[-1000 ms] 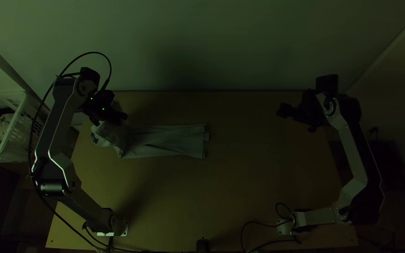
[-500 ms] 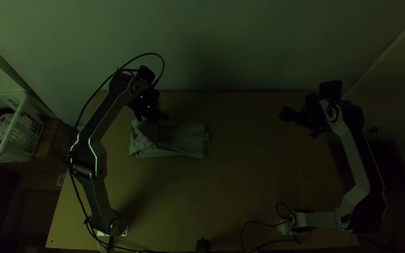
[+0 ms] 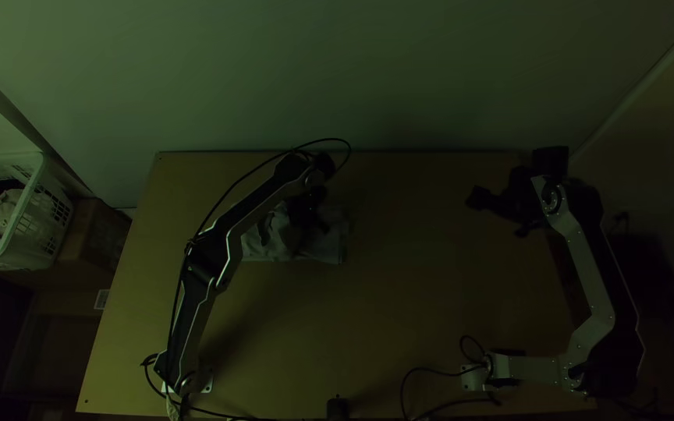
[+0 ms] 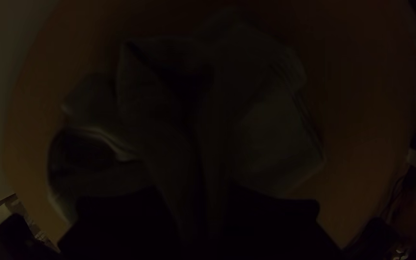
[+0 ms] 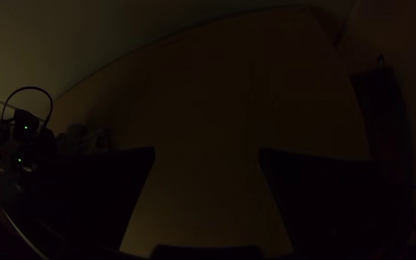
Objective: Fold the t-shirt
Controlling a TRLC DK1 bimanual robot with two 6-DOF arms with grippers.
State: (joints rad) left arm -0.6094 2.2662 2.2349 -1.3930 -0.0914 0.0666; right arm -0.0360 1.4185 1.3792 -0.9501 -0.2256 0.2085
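My left gripper [image 3: 317, 221] is above the grey t-shirt [image 3: 274, 243], left of the table's middle. The shirt is a short bundle, rumpled on top, with a flatter part at its right end. In the left wrist view my left gripper [image 4: 198, 207] is shut on part of the t-shirt [image 4: 275, 139]; gathered cloth runs down between its dark fingers, and loose folds lie around. Off to the right, over the table's far right part, is my right gripper [image 3: 498, 215]. Seen from its wrist, the right gripper [image 5: 207, 153] stands open, with bare table between its fingers.
A white basket [image 3: 40, 206] with cloth in it stands beyond the table's left side, next to a brown box [image 3: 95, 234]. A small dark object [image 3: 338, 407] is at the near edge, and black cables run beside the arms' bases.
My left gripper has moved right and somewhat nearer, bringing the shirt's left end over the rest, so the cloth covers a shorter stretch. The right gripper has shifted slightly toward the near side.
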